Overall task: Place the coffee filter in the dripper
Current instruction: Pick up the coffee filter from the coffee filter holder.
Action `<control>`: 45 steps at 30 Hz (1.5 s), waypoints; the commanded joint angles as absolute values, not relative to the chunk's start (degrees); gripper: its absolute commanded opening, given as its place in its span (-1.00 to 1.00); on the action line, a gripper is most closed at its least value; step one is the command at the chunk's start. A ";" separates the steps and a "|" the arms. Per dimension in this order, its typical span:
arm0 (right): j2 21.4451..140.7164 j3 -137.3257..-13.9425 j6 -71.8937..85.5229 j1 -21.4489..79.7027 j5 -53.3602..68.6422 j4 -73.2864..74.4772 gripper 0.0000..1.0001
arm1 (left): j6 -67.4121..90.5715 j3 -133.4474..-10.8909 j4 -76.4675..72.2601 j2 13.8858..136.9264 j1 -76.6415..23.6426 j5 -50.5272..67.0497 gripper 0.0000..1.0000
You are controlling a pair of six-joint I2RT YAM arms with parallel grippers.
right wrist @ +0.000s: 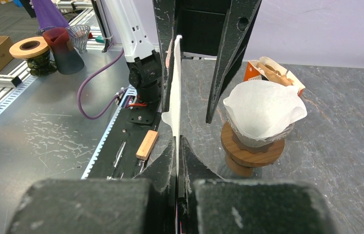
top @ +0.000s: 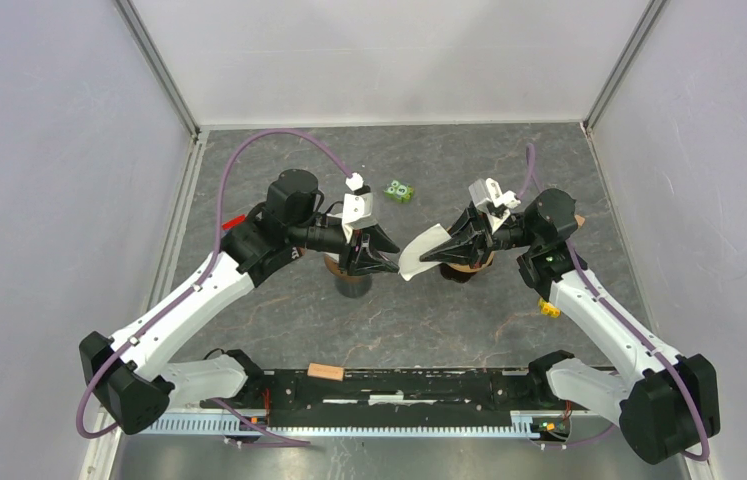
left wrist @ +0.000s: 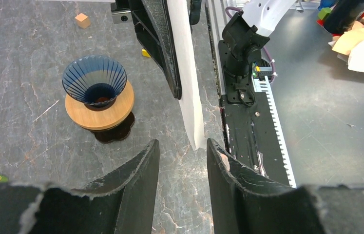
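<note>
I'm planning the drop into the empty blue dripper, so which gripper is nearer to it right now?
Right. The right gripper, shut on the coffee filter, hangs close beside the empty blue dripper. The left gripper, jaws open, sits farther off, beyond the filter.

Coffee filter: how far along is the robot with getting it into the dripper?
Done: a second dripper already holds an opened filter, and the right claw has a flat filter pinched in the air. In hand: the open left claw straddles that filter. Left: the blue dripper is empty, so the flat filter must be seated there.
</note>
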State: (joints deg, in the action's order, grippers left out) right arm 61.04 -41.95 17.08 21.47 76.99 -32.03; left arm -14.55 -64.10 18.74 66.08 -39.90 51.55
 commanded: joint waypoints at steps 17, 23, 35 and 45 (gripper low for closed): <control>59.41 -41.09 16.39 21.27 77.49 -32.61 -1.00 | -15.55 -64.26 14.75 66.05 -38.61 47.46 -0.12; 59.33 -41.20 15.70 21.10 77.46 -31.83 -1.00 | -16.40 -63.90 15.93 64.41 -37.45 48.54 -0.14; 59.82 -41.74 15.23 21.01 77.85 -31.20 -1.00 | -15.38 -64.63 15.77 65.22 -37.53 51.68 -0.13; 59.89 -41.92 16.43 21.01 77.59 -32.32 -1.00 | -15.00 -64.00 14.76 66.40 -38.66 51.68 -0.13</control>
